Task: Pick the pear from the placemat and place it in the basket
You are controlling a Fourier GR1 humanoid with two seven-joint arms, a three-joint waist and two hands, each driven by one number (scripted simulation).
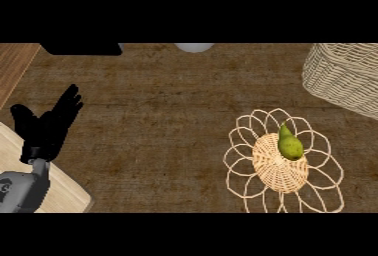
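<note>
A green pear (289,143) lies on a round wicker placemat (282,170) with looped edges at the lower right of the counter. A pale woven basket (343,75) stands at the upper right, partly cut off by the edge. My left hand (46,129) rests at the far left, fingers straight and pointing up, holding nothing, far from the pear. My right hand does not show.
A light wooden board (63,192) lies under my left forearm at the lower left. A dark object (81,48) and a pale round object (194,47) sit at the counter's far edge. A wooden strip (15,62) runs along the upper left.
</note>
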